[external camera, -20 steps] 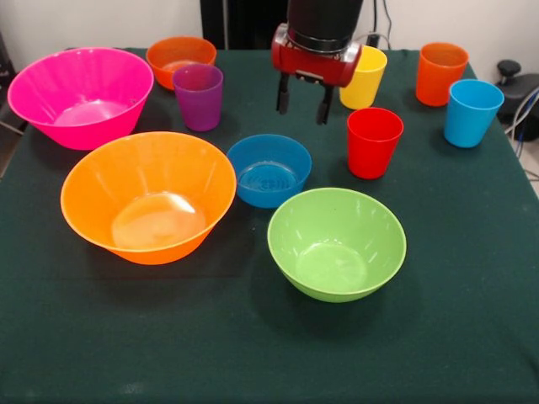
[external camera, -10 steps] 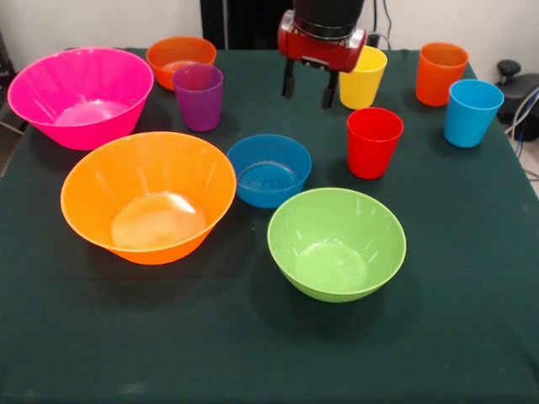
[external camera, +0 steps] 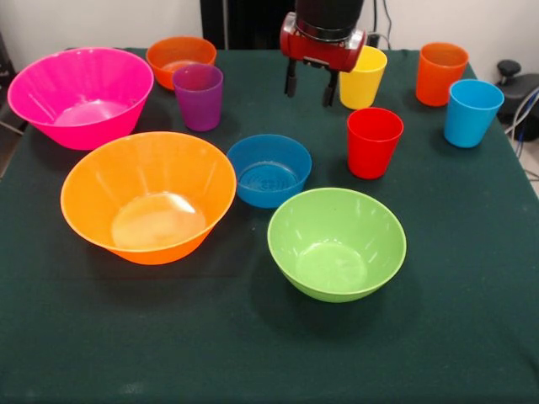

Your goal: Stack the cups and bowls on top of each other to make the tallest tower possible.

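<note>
gripper (external camera: 310, 87) released, empty, hovering near table's far edge; yellow cup (external camera: 363, 77) upright just beside it toward the right edge, nothing stacked yet

1. A dark green tablecloth (external camera: 472, 320) covers the table.
2. A pale wall (external camera: 101, 21) stands behind it.
3. A black object with cables (external camera: 520, 93) sits off the table's right edge.

The arm above the end effector (external camera: 310, 87) is cut off by the top edge. The small orange bowl (external camera: 178, 55) is partly hidden behind the purple cup (external camera: 199, 98). The yellow cup (external camera: 365, 77) is partly covered by the end effector.
</note>
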Robot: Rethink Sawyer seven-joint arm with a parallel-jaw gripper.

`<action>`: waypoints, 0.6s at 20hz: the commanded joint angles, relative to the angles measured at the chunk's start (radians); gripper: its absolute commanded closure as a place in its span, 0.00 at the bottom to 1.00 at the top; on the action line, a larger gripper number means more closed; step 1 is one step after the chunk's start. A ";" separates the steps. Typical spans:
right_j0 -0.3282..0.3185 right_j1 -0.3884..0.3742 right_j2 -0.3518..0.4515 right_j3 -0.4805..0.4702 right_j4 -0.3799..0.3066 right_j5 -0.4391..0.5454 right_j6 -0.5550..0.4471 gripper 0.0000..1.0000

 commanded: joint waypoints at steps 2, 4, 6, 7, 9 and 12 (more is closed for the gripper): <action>0.009 0.073 0.068 -0.007 0.007 -0.032 0.100 0.00; 0.013 0.077 0.065 -0.026 0.009 -0.012 0.096 0.00; 0.017 0.077 0.063 -0.034 0.010 0.000 0.095 0.00; 0.018 0.078 0.063 -0.037 0.011 0.004 0.094 0.00; 0.018 0.082 0.064 -0.045 0.012 0.009 0.091 0.00; 0.018 0.082 0.065 -0.043 0.013 0.006 0.093 0.00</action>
